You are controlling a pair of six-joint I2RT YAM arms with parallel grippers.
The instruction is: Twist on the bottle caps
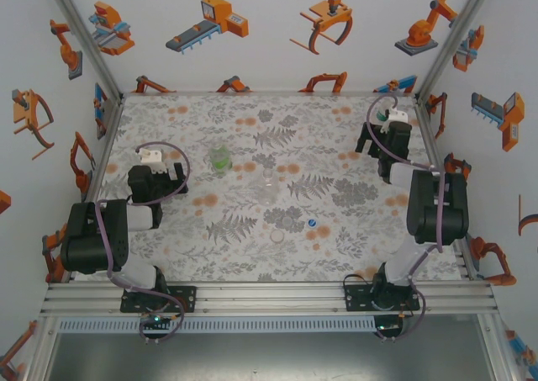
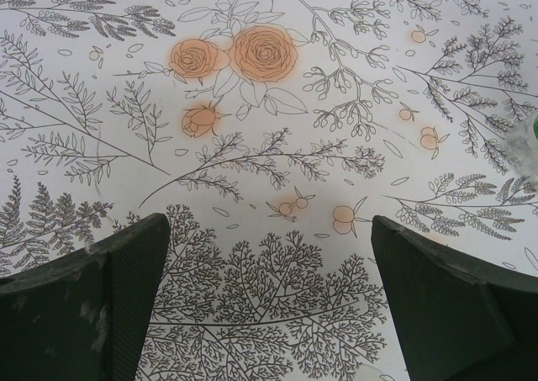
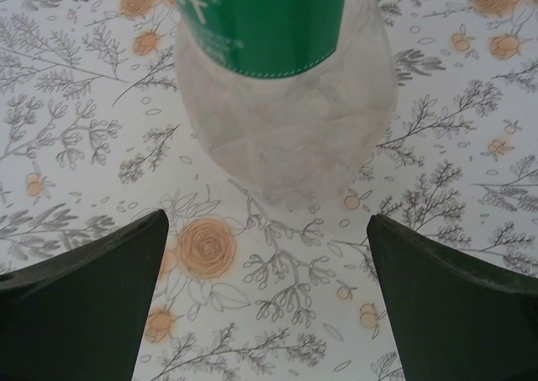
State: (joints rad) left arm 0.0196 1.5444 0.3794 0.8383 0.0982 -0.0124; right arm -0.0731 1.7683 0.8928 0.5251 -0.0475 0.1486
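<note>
Right gripper [image 3: 267, 230] stands spread, empty. At 12 o'clock, we judge the banded bottle [image 3: 286, 120] light, crushable; grasp mid-body gently.

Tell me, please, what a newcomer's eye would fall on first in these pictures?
The clear bottle with a green band stands just ahead of the open right gripper. Mid-table on the floral cloth, a squat green bottle and a small blue cap stand out, with the left gripper open at the left side.
</note>
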